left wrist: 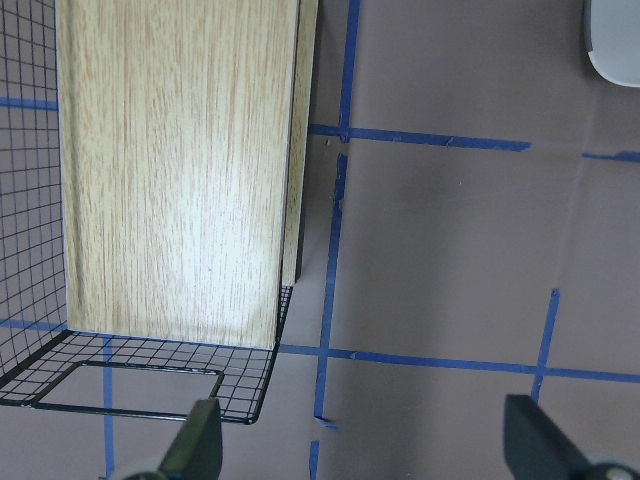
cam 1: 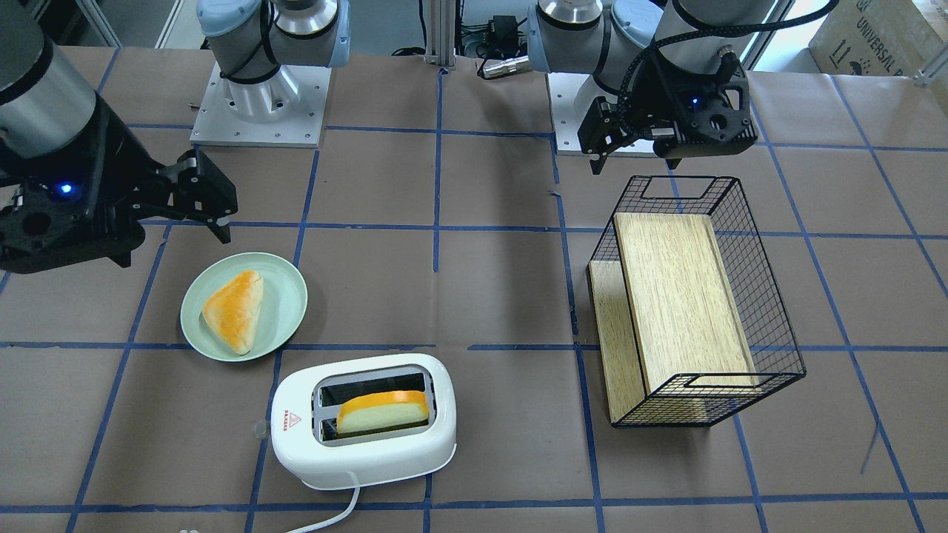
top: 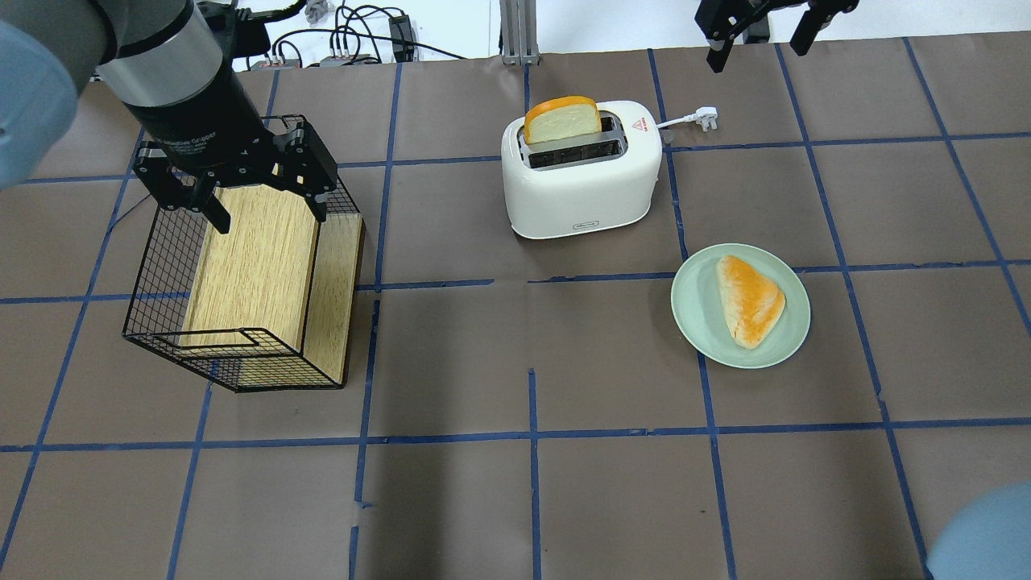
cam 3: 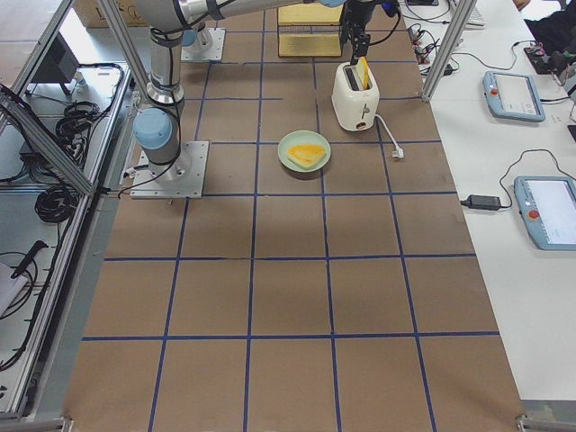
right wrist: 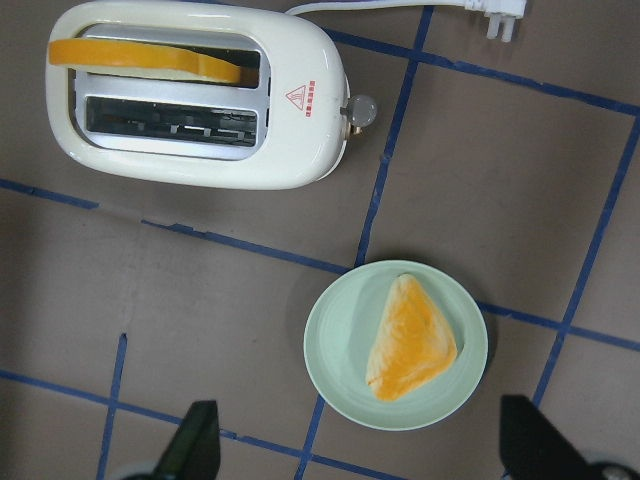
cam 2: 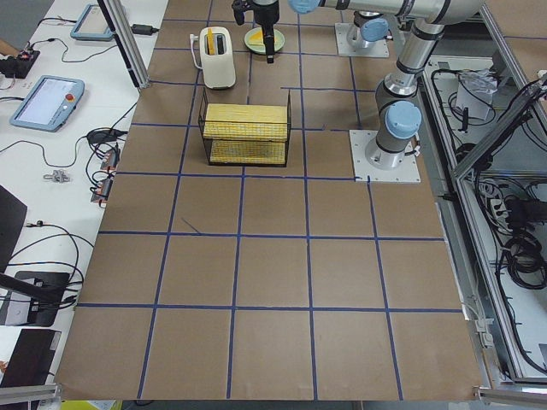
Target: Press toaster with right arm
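The white two-slot toaster [cam 1: 363,444] [top: 580,185] [right wrist: 300,140] stands on the table with an orange-crusted bread slice [cam 1: 385,411] [right wrist: 140,62] upright in one slot. Its small clear knob [right wrist: 360,110] sticks out of the end by the red triangle. My right gripper [cam 1: 211,200] [top: 757,36] [right wrist: 365,450] is open and empty. It hangs high above the table, well clear of the toaster, on the plate's side. My left gripper [cam 1: 633,159] [top: 266,205] [left wrist: 368,445] is open and empty over the wire basket.
A pale green plate [cam 1: 289,296] [top: 693,322] [right wrist: 340,350] with a triangular toasted piece [cam 1: 235,309] lies beside the toaster. A black wire basket [cam 1: 740,244] [top: 161,266] holding a wooden board [cam 1: 681,296] sits under the left arm. The toaster's cord and plug [top: 707,117] lie unplugged on the table.
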`<state>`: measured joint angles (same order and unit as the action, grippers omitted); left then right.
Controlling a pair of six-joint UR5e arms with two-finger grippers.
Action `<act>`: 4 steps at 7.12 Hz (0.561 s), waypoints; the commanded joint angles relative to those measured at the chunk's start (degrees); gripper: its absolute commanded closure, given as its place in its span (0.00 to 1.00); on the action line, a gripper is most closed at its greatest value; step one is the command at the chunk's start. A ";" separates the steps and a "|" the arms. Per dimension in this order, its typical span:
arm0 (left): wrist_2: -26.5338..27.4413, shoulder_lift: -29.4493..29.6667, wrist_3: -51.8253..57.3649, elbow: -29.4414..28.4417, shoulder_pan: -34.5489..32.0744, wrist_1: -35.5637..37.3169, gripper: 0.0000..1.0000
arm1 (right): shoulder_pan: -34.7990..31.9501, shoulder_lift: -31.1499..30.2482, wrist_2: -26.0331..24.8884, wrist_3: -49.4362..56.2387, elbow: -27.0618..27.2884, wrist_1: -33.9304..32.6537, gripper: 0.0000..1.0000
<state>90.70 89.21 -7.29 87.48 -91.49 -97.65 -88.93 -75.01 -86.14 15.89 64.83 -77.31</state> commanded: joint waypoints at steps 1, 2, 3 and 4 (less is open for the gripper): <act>0.00 0.00 0.00 0.06 0.00 0.00 0.00 | 0.76 -11.33 -0.34 0.37 17.96 -8.51 0.00; 0.00 0.00 0.00 0.06 0.00 0.00 0.00 | 1.47 -14.35 -2.87 0.46 23.10 -10.99 0.00; 0.00 0.00 0.00 -0.03 0.00 0.00 0.00 | 1.56 -14.99 -4.29 0.03 24.20 -10.84 0.00; 0.00 0.00 0.00 0.06 0.00 0.09 0.00 | 1.65 -14.99 -3.87 -0.50 24.38 -10.49 0.00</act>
<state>90.70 89.21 -7.30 87.50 -91.49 -97.63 -87.48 -89.13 -89.54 15.91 87.63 -87.58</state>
